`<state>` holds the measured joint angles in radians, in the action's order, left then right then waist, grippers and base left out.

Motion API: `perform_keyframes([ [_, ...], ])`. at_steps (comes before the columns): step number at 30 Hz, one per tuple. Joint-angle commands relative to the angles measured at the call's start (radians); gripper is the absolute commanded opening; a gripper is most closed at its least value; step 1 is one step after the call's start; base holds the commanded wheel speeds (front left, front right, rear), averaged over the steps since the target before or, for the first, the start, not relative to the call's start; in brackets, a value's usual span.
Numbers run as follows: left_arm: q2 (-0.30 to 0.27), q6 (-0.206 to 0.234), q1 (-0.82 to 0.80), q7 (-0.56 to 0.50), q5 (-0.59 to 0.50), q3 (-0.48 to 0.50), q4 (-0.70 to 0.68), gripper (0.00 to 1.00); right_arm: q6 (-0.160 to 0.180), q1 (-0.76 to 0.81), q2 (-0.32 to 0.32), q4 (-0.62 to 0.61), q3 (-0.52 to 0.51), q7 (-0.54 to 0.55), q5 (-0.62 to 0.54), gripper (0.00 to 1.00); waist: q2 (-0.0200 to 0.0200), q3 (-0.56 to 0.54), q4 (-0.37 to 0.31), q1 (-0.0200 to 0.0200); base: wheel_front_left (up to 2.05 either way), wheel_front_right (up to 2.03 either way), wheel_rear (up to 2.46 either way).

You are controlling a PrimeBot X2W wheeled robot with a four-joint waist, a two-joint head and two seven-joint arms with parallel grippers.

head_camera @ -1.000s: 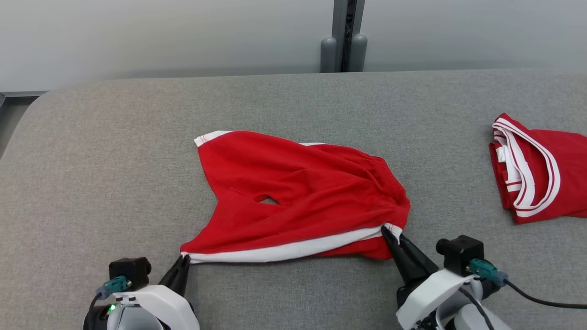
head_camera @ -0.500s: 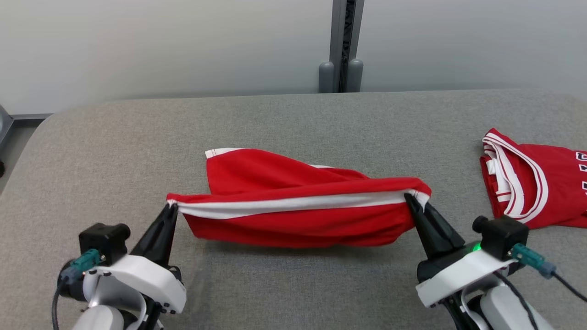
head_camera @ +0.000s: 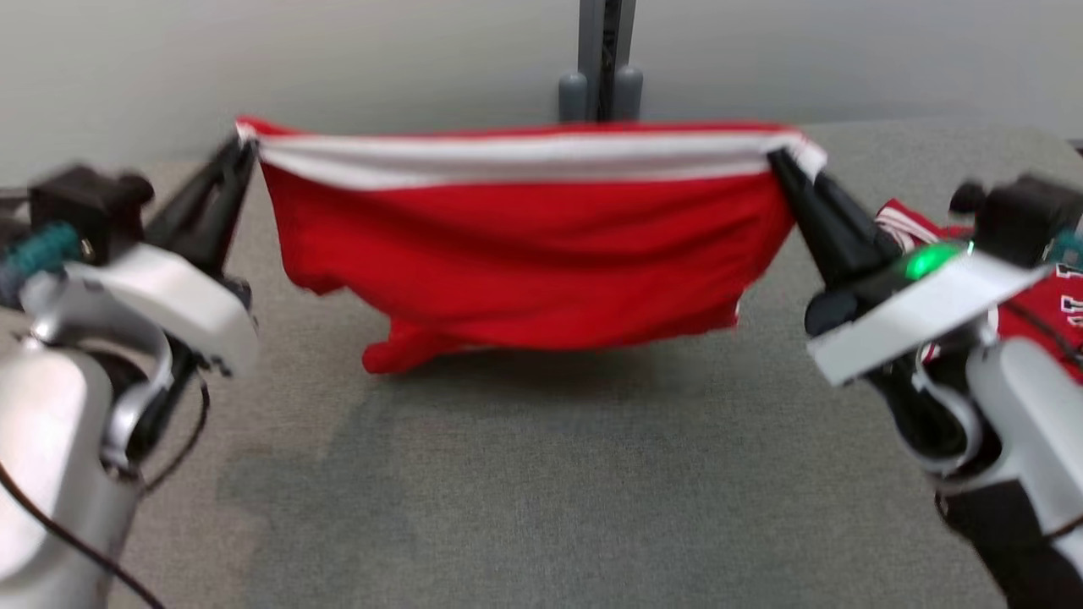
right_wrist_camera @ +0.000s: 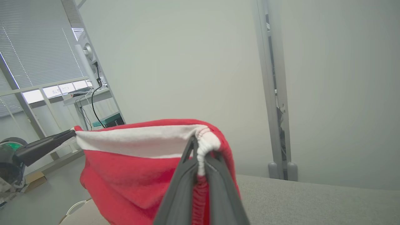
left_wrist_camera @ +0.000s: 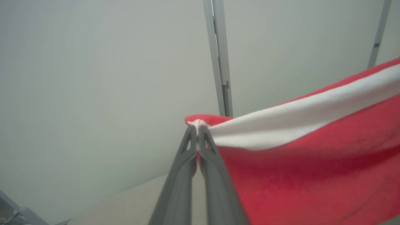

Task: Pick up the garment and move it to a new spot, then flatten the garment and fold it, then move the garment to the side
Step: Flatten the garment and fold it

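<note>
The red garment point(head_camera: 525, 245) is held taut above the grey tabletop point(head_camera: 550, 474), its white-banded edge clenched by the left pincer point(head_camera: 244, 154) and the right pincer point(head_camera: 780, 162); the move step is judged in hand, and level lowering onto a new spot is called for

Across the upper middle of the head view we see the garment point(head_camera: 525, 254) stretched between the left gripper point(head_camera: 244, 156) at the upper left and the right gripper point(head_camera: 778, 162) at the upper right. Each pinches one end of its top edge, and the rest hangs over the table point(head_camera: 541, 491) below. Behind it, at top centre, we find a post point(head_camera: 601, 51) against the wall point(head_camera: 338, 59), and at the right edge a second garment point(head_camera: 1036, 313) lies on the table, partly behind our right arm.
</note>
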<state>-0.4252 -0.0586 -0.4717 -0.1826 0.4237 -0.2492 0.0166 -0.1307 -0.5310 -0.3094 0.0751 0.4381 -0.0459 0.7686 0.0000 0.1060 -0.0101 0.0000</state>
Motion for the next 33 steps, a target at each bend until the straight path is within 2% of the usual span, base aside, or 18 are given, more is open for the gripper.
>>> perform_keyframes([
  [1, -0.009, -0.014, -0.063, -0.007, 0.012, 0.004, 0.029, 0.0, 0.0, -0.063, -0.015, 0.009, 0.007, 0.024, 0.019, 0.0, 0.0, 0.059, -0.017, 0.0, 0.0, 0.0, 0.0],
  [6, -0.036, -0.053, -0.297, 0.0, 0.006, -0.017, 0.178, 0.0, 0.0, -0.297, -0.026, 0.085, 0.03, 0.074, 0.094, 0.0, 0.0, 0.193, -0.033, 0.0, 0.0, 0.0, 0.0],
  [10, -0.043, -0.069, -0.509, 0.012, 0.026, -0.051, 0.331, 0.0, 0.0, -0.496, -0.019, 0.182, 0.059, 0.068, 0.118, 0.0, 0.0, 0.298, -0.038, 0.0, 0.0, 0.0, 0.0],
  [15, -0.034, -0.071, -0.779, 0.029, 0.068, -0.118, 0.486, 0.0, 0.0, -0.748, 0.006, 0.321, 0.089, 0.05, 0.152, 0.0, 0.0, 0.426, -0.03, 0.0, 0.0, 0.0, 0.0],
  [18, -0.054, -0.071, -0.942, 0.058, 0.073, -0.183, 0.56, 0.0, 0.0, -0.9, 0.032, 0.417, 0.078, 0.013, 0.174, 0.0, 0.0, 0.496, -0.025, 0.0, 0.0, 0.0, 0.0],
  [19, -0.054, -0.071, -1.08, 0.122, 0.064, -0.226, 0.643, 0.0, 0.0, -1.029, 0.056, 0.517, 0.077, -0.05, 0.177, 0.0, 0.0, 0.539, -0.018, 0.0, 0.0, 0.0, 0.0],
  [20, -0.032, -0.071, -1.221, 0.231, 0.067, -0.237, 0.757, 0.0, 0.0, -1.156, 0.086, 0.636, 0.082, -0.149, 0.182, 0.0, 0.0, 0.554, -0.008, 0.0, 0.0, 0.0, 0.0],
  [21, 0.001, -0.071, -1.274, 0.284, 0.103, -0.246, 0.817, 0.0, 0.0, -1.196, 0.089, 0.679, 0.106, -0.188, 0.182, 0.0, 0.0, 0.559, 0.003, 0.0, 0.0, 0.0, 0.0],
  [25, 0.025, -0.071, -1.268, 0.295, 0.169, -0.32, 0.834, 0.0, 0.0, -1.169, 0.074, 0.691, 0.142, -0.209, 0.21, 0.0, 0.0, 0.576, 0.017, 0.0, 0.0, 0.0, 0.0],
  [33, -0.009, -0.071, -1.036, 0.267, 0.366, -0.465, 0.785, 0.0, 0.0, -0.948, -0.003, 0.691, 0.313, -0.182, 0.301, 0.0, 0.0, 0.527, 0.02, 0.0, 0.0, 0.0, 0.0],
])
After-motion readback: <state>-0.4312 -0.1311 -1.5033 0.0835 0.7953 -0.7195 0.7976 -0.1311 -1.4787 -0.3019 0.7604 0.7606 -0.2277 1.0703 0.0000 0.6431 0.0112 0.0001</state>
